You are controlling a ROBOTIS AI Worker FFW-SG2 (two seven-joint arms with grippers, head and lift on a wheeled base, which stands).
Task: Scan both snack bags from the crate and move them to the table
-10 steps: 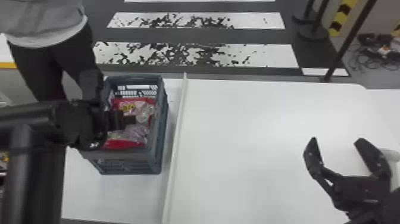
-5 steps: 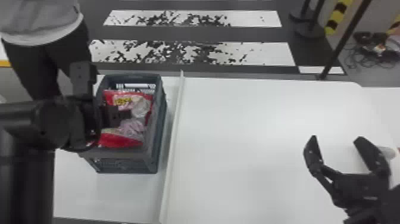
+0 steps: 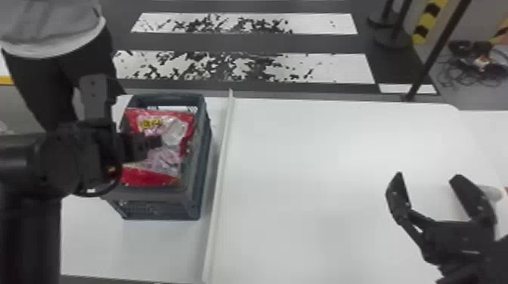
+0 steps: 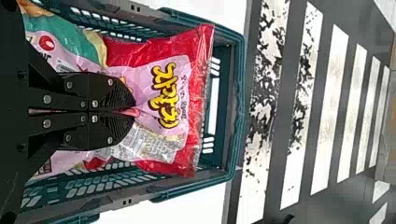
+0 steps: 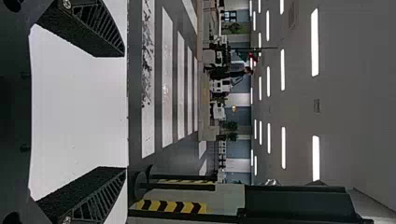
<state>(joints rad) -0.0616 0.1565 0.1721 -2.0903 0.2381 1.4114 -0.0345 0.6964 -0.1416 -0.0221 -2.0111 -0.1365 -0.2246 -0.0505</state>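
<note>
One snack bag (image 4: 149,84): pinched in our left gripper (image 4: 134,112), fingers closed; crate (image 3: 202,166) around it, table (image 3: 321,170) to its right.

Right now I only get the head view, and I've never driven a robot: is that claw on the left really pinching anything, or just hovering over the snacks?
Observer: Pinching. In the left wrist view, the left gripper has its fingertips together, with a bit of pink film poking out between them.
Operator: Good! I only make out one bag, the red-and-pink snack bag with yellow lettering. Is that all the crate holds?
Observer: No, a teal-and-pink snack bag lies right next to it in there. The pinched film belongs to the red-and-pink bag.
</note>
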